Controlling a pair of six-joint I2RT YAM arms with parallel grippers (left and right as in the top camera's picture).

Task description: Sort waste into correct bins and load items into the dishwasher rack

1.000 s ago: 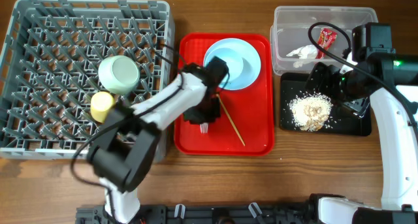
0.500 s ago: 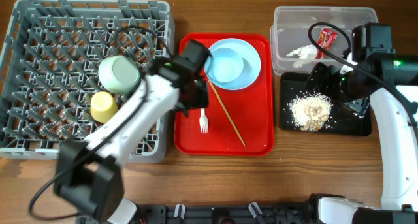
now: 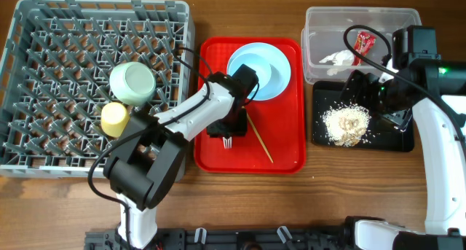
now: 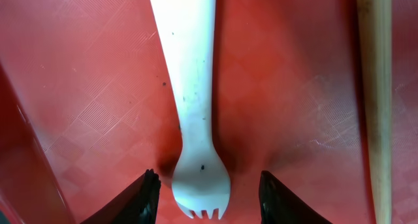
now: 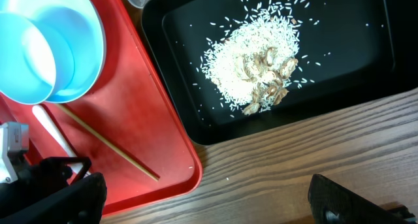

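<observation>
The white plastic fork [image 4: 192,87] lies on the red serving tray [image 3: 284,155], its tines [image 3: 227,142] showing below my left gripper [image 3: 227,127]. My left gripper [image 4: 206,201] is open, with one jaw on each side of the fork's head, low over the tray. A wooden chopstick [image 3: 259,141] lies just right of the fork. My right gripper [image 3: 371,97] is open and empty above the black tray [image 3: 393,142], which holds the food scraps [image 3: 346,124]. The clear tub [image 3: 360,20] holds the red wrapper [image 3: 363,41] and the tissue [image 3: 336,58].
The grey rack [image 3: 44,60] at the left holds a pale green dish [image 3: 132,82] and the yellow cup [image 3: 114,117]. A pale blue plate [image 3: 280,79] with a small bowl [image 3: 258,68] on it sits at the back of the red tray.
Half a second ago my left gripper was raised near the rack's edge with the fork uncovered. It has come back down over the fork. The right arm has not moved.
</observation>
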